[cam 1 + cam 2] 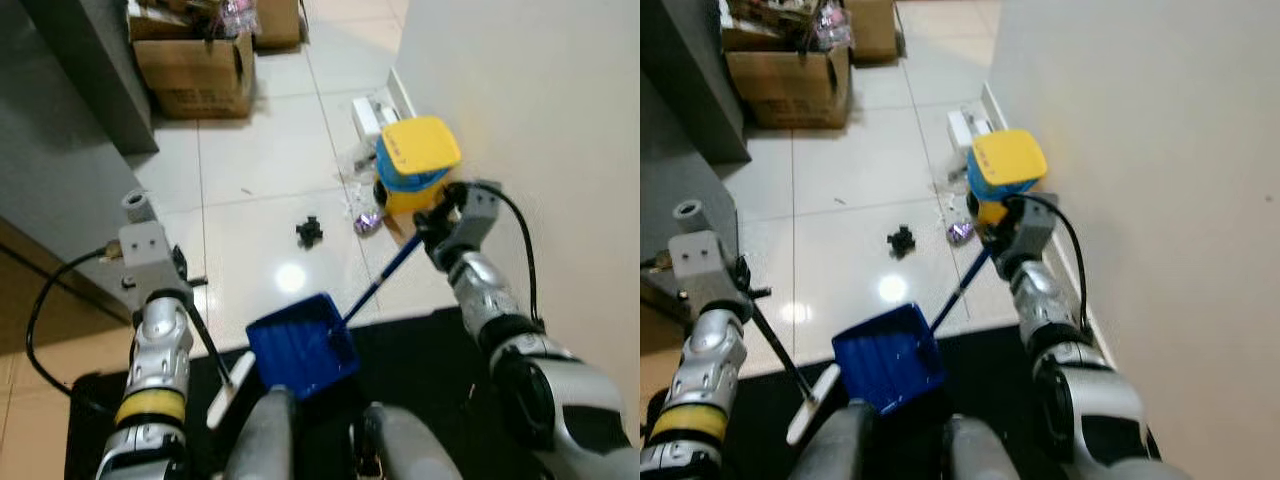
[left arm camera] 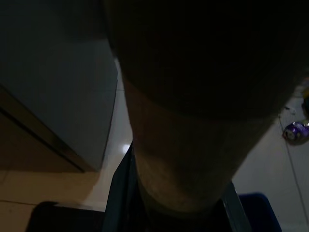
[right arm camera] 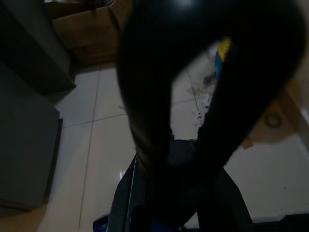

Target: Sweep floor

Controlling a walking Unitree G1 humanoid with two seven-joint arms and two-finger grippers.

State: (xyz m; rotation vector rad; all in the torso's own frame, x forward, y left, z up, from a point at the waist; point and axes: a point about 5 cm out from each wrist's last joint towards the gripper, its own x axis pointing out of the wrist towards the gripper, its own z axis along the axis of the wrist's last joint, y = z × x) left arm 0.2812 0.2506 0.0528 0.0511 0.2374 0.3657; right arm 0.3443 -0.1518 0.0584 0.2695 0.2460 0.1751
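**Dustpan held low on the right, broom stick on the left, litter ahead on the tiles**

Your right gripper (image 1: 432, 228) is closed around the blue handle of the dustpan (image 1: 303, 345), whose blue scoop hangs low in front of the robot's body, over the edge of a black mat (image 1: 420, 350). Your left gripper (image 1: 188, 283) sits at a thin dark broom stick (image 1: 775, 340) that ends in a white piece near the mat; you cannot tell from these pictures how far its fingers are apart, since the left wrist view is dark and blocked by a close, blurred shape.

Ahead on the white tile floor (image 1: 260, 170) lie a small black object (image 1: 310, 231) and a crushed purple can (image 1: 367, 222), with more scraps by the wall. Beside them stands a yellow-and-blue bin (image 1: 415, 162), just in front of a white box (image 1: 366, 115). A cardboard box (image 1: 195, 70) sits farther back, cut off by the top edge; its printing is too small to read.
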